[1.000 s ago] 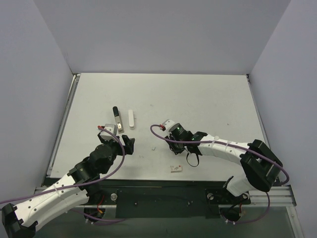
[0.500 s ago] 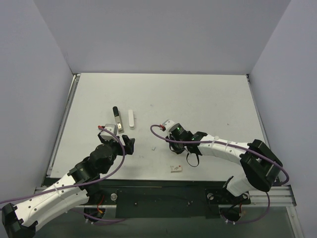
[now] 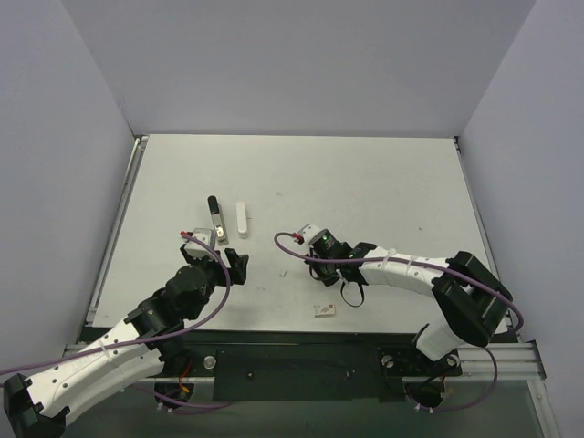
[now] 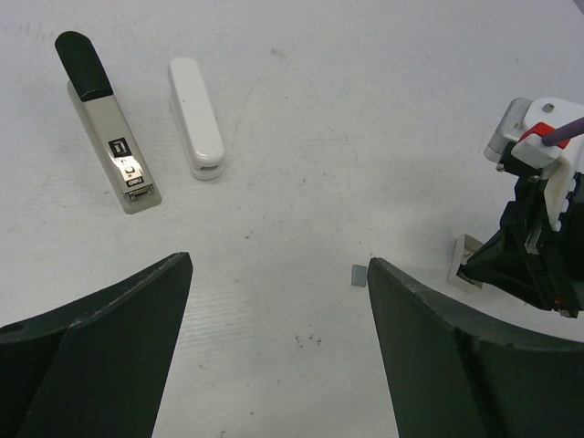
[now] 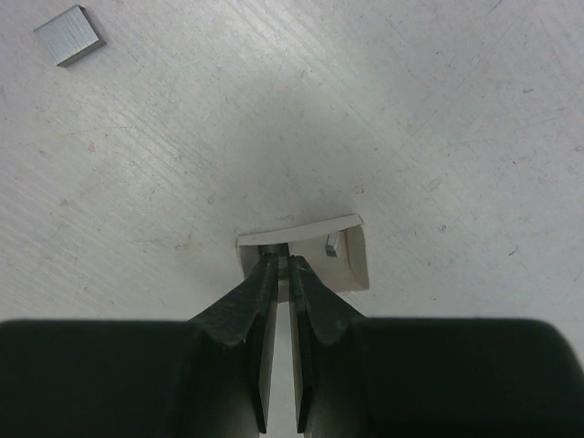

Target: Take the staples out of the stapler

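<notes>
The stapler lies apart in two pieces at the far left. Its black-and-silver base bar [image 3: 215, 220] [image 4: 108, 132] and white top bar [image 3: 241, 219] [image 4: 196, 119] lie side by side. My right gripper [image 5: 284, 265] [image 3: 308, 255] [image 4: 474, 265] reaches into a small open white box [image 5: 351, 260] [image 4: 464, 258]. It is shut on a tiny grey piece of the staples; a second piece [image 5: 332, 243] lies in the box. One loose block of staples [image 5: 67, 35] [image 4: 359, 275] [image 3: 283, 271] lies on the table. My left gripper [image 4: 278, 274] [image 3: 233, 265] is open and empty, near of the stapler.
A small white card with reddish marks [image 3: 324, 311] lies near the table's front edge, below the right arm. Grey walls close in the table on the left, back and right. A purple cable loops off each wrist.
My right gripper has edged slightly to the left. The left arm and the stapler pieces have not moved.
</notes>
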